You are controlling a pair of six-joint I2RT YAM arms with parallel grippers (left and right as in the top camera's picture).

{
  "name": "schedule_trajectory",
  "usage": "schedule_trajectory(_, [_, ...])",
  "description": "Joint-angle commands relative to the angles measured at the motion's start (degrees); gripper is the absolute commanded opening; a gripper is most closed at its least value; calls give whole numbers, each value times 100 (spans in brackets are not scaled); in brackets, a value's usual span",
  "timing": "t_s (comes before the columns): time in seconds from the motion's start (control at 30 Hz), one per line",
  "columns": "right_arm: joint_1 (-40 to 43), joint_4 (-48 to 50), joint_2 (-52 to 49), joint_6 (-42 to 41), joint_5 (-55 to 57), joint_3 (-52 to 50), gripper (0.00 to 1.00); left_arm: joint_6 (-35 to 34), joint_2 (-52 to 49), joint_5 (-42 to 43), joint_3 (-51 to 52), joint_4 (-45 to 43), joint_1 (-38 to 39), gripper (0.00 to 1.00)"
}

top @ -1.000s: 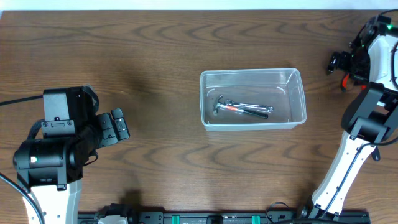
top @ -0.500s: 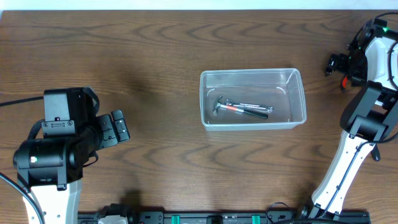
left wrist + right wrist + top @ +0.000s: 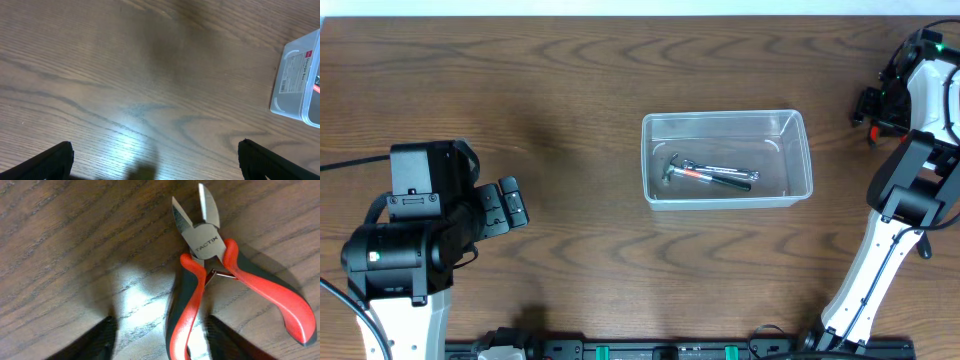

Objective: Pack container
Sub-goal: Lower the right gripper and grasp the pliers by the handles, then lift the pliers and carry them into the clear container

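The clear plastic container (image 3: 720, 118) stands at the table's middle and holds a small hammer (image 3: 692, 172) and another metal tool (image 3: 735, 175). Its corner shows in the left wrist view (image 3: 300, 80). Red-and-black side cutters (image 3: 206, 242) lie flat on the wood at the far right. My right gripper (image 3: 162, 340) is open and low over them, with one handle between its fingers and the other handle outside. It also shows in the overhead view (image 3: 868, 108). My left gripper (image 3: 155, 167) is open and empty over bare wood, left of the container.
The left arm's base (image 3: 400, 250) fills the lower left and the right arm's white link (image 3: 885, 240) runs down the right edge. A black rail (image 3: 670, 350) lies along the front edge.
My right gripper has shifted slightly to the right and nearer, over the side cutters. The left arm and the container have not moved.
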State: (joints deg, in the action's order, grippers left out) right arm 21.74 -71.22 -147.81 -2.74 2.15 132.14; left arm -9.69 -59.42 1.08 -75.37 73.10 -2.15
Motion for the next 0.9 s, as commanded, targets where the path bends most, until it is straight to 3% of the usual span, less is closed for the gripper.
schedule_trajectory(0.0, [44, -17, -44, -22, 107, -35, 50, -72, -7, -24, -83, 15, -17, 98])
schedule_trajectory(0.63, [42, -516, 129, -20, 107, 621, 7, -72, -7, -24, -83, 13, -17, 98])
schedule_trajectory(0.87, [31, -1165, 678, -15, 22, 1460, 4, -72, -7, -26, -83, 13, -17, 98])
